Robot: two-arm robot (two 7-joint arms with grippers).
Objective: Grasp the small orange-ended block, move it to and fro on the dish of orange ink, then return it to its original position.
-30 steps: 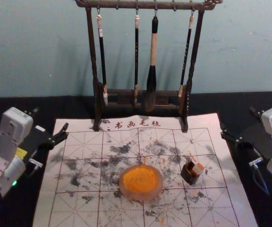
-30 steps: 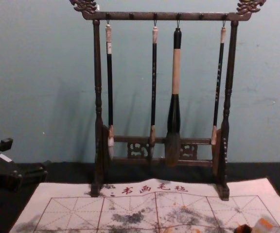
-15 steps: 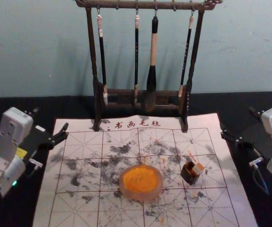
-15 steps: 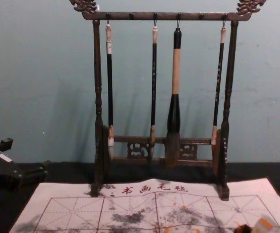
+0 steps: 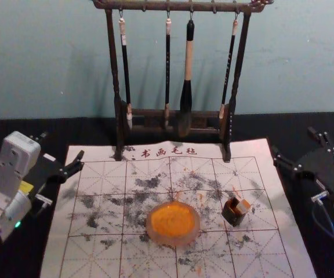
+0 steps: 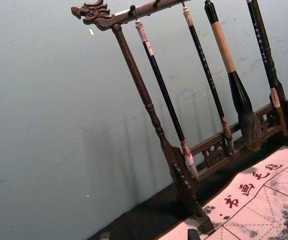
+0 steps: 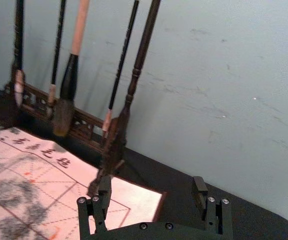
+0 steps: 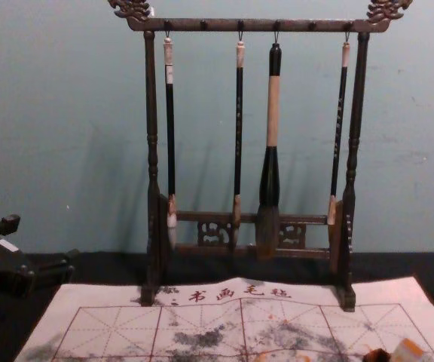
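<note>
The small block (image 5: 244, 206) with its orange end leans in a dark little holder (image 5: 232, 215) on the right part of the mat; the block's top (image 8: 408, 351) also shows low in the chest view. The dish of orange ink (image 5: 173, 223) lies left of them. My right gripper (image 5: 294, 144) is off the mat's right edge, behind and to the right of the block, open and empty; in the right wrist view the gripper (image 7: 151, 186) has its fingers wide apart. My left gripper (image 5: 62, 146) stays parked, open, by the mat's left edge; its tips show in the left wrist view, gripper (image 6: 149, 235).
A dark wooden rack (image 5: 173, 113) with several hanging brushes stands across the mat's back edge, close to the wall. The white gridded mat (image 5: 97, 255) has grey and orange stains. Black table cloth (image 5: 16, 255) surrounds it.
My right arm has shifted slightly outward to the right in the head view, and its gripper sits a bit higher in the chest view. The block, dish and left arm have stayed put.
</note>
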